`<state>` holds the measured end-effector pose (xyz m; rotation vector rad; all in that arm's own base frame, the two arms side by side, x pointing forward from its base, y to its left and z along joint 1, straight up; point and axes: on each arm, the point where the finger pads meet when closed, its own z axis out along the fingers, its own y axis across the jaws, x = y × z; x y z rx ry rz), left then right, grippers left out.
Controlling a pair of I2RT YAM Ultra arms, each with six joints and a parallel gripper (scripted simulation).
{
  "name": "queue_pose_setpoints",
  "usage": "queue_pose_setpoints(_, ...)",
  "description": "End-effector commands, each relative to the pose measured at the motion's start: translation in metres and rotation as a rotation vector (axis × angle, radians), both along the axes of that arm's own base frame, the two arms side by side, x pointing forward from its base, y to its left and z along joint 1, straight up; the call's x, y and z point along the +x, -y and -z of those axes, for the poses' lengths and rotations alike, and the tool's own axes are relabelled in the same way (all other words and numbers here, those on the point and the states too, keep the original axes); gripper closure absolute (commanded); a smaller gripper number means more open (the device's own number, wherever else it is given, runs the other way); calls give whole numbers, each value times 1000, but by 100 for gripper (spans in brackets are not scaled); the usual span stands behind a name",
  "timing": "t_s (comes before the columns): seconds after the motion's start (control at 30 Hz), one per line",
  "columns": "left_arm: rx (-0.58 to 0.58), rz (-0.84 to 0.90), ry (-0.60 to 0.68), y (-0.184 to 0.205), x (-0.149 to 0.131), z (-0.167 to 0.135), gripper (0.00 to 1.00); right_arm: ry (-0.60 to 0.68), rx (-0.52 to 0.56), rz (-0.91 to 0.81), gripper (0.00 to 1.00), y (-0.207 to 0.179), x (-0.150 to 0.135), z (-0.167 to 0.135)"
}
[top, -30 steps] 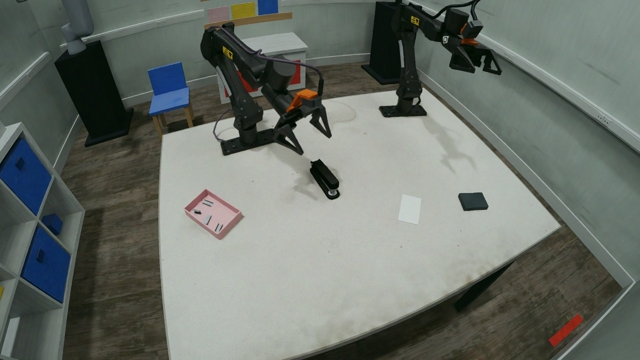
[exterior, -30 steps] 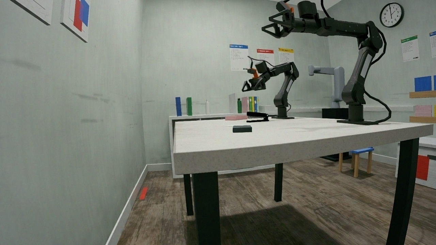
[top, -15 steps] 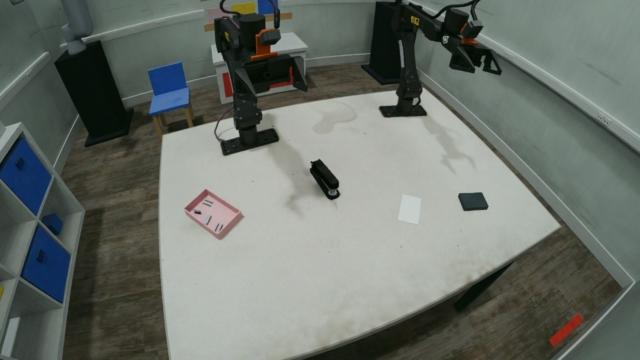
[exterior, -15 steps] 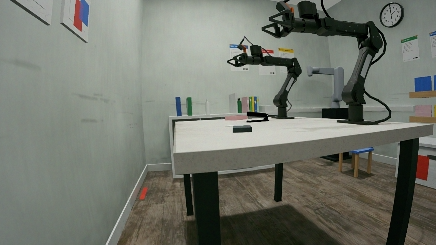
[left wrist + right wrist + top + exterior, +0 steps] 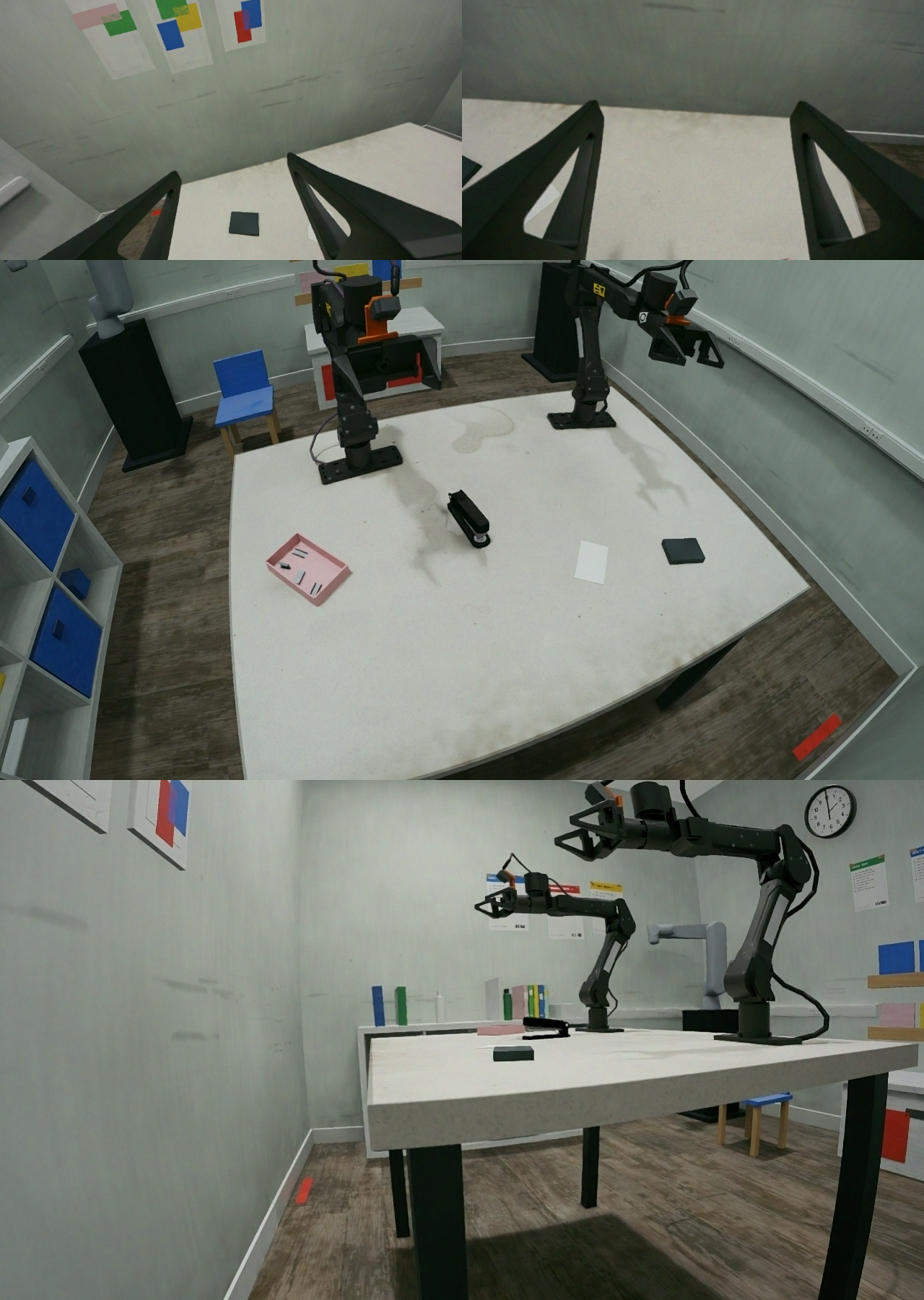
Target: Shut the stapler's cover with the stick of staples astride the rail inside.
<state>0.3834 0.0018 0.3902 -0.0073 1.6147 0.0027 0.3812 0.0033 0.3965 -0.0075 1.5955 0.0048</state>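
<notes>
The black stapler (image 5: 469,518) lies in the middle of the white table with its cover down; it also shows in the exterior view (image 5: 546,1027). Whatever is inside it is hidden. My right gripper (image 5: 390,373) (image 5: 698,108) is open and empty, raised high above the table's back edge, far from the stapler. My left gripper (image 5: 701,357) (image 5: 230,167) is open and empty, held high near the side wall. Neither wrist view shows the stapler.
A pink tray (image 5: 307,568) with several loose staple sticks sits at the table's left side. A white sheet (image 5: 591,562) and a dark flat pad (image 5: 683,550) lie at the right; the pad also shows in the left wrist view (image 5: 244,223).
</notes>
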Motion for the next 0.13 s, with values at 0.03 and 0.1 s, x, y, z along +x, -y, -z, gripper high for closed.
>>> queue_pose_setpoints(0.03, 3, 6, 57, 1, -3, -22, 0, 39, 9, 14, 0, 5, 1, -17)
queue_pose_setpoints(0.1, 3, 6, 57, 1, -3, -22, 0, 39, 9, 14, 0, 5, 1, -17)
